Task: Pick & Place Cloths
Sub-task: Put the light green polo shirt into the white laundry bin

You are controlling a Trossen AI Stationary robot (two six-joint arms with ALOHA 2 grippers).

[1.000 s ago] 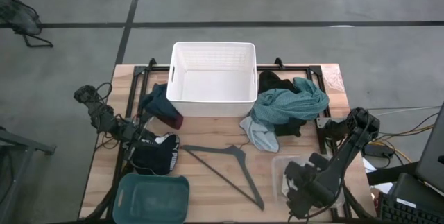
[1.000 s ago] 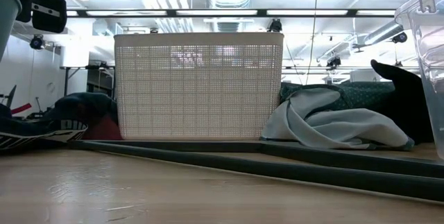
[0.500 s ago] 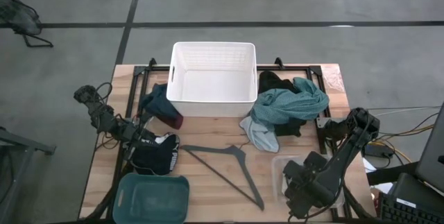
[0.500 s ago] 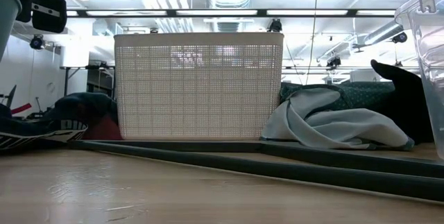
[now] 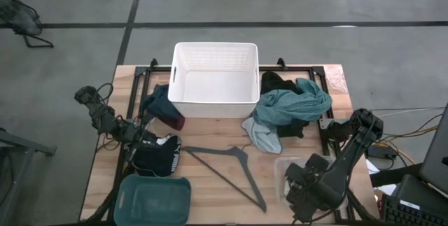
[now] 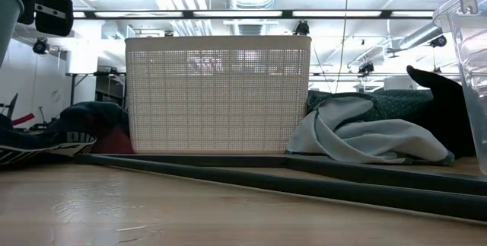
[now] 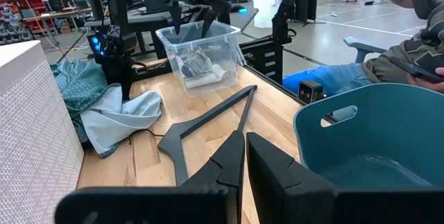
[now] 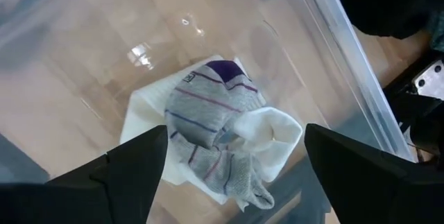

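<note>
Right gripper (image 8: 232,165) hangs over the clear bin (image 5: 288,175) at 5 o'clock on the table — fingers spread wide, holding nothing, straddling a grey striped sock (image 8: 208,137) and white cloth (image 8: 149,151) in the bin. Left gripper (image 7: 244,156) at 8 o'clock, fingers nearly together, empty, just above the navy garment (image 5: 159,154). Teal cloth (image 5: 294,107) heaped at 2 o'clock beside the white basket (image 5: 215,79).

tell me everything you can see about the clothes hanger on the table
The clothes hanger is thin, dark grey and looks like plastic. It lies flat on the wooden table, in front of the white basket, between the dark navy printed garment and the clear bin. Its triangular frame is open, one long arm running toward the table's front edge. Neither tool touches it.
</note>
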